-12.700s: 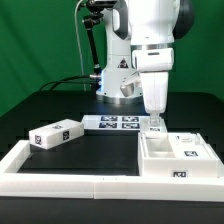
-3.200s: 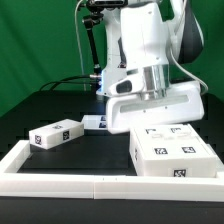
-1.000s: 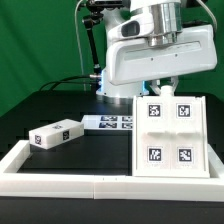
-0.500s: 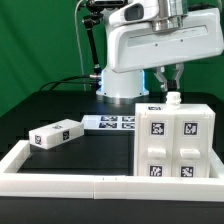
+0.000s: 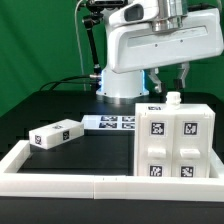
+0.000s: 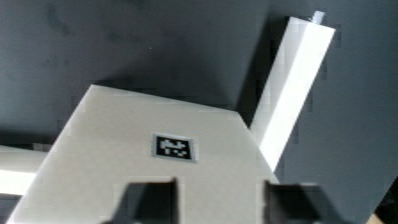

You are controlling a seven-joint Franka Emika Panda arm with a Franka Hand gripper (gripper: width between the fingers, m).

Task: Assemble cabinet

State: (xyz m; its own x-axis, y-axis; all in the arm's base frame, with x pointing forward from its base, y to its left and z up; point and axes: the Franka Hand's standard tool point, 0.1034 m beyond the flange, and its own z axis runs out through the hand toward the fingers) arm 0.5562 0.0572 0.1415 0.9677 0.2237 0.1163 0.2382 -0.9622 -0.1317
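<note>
The cabinet [image 5: 173, 140], a large white box with several black-and-white tags on its front, stands on end at the exterior view's right, inside the white rails. My gripper [image 5: 171, 78] hangs just above its top edge with the jaws apart and nothing between them. In the wrist view my two dark fingertips [image 6: 151, 203] stand slightly apart over the cabinet's tagged white face [image 6: 125, 140], and I cannot tell whether they touch it. A small white tagged block [image 5: 55, 135] lies on the black table at the exterior view's left.
The marker board [image 5: 112, 123] lies flat behind the block, by the robot base. Low white border rails [image 5: 60, 170] run along the front and left of the table. A long white rail [image 6: 299, 85] shows beside the cabinet in the wrist view.
A second ago the cabinet leaned with its tagged face tipped up and hid the fingers. Now it stands upright and the open fingers show above it. Since half a second ago almost nothing but the opening fingers moved.
</note>
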